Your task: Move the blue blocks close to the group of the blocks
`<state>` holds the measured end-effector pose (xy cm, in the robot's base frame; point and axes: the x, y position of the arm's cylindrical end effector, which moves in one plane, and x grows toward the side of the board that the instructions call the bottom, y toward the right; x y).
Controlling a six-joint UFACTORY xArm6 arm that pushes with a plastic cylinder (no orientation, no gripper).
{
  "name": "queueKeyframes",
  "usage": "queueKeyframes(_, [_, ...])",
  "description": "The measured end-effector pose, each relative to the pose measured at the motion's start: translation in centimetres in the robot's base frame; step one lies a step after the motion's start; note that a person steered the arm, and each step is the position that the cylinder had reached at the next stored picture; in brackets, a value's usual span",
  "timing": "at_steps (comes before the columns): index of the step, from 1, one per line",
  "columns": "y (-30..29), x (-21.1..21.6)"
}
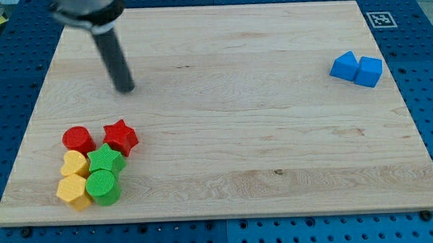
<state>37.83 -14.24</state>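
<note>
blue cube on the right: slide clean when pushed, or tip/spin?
The blue cube looks squat and flat-bottomed, so it probably slides rather than tips. It touches the other blue block, so an off-centre push likely spins it or splits the pair. The wooden board looks smooth, so drag seems low. My tip is far off at the view's left.

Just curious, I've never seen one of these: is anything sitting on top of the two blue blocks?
Nothing rests on the two blue blocks; their tops are bare. They sit side by side, touching, on the wooden board. My tip is far off toward the view's left. What lies beneath them is covered.
</note>
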Motion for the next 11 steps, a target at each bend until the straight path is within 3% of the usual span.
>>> queueKeyframes(1, [7.6,-5.8])
queueKeyframes(2, [17.7,-9.0])
queueKeyframes(3, [29.0,-8.8])
queueKeyframes(5, [43.9,-1.1])
queueKeyframes(6, [46.5,1.9])
queueKeyframes(7, [43.9,4.0])
queueKeyframes(8, [36.6,4.0])
queueKeyframes(9, [34.5,4.0])
queueKeyframes(10, [41.3,3.7])
queueKeyframes(11, [42.2,0.8])
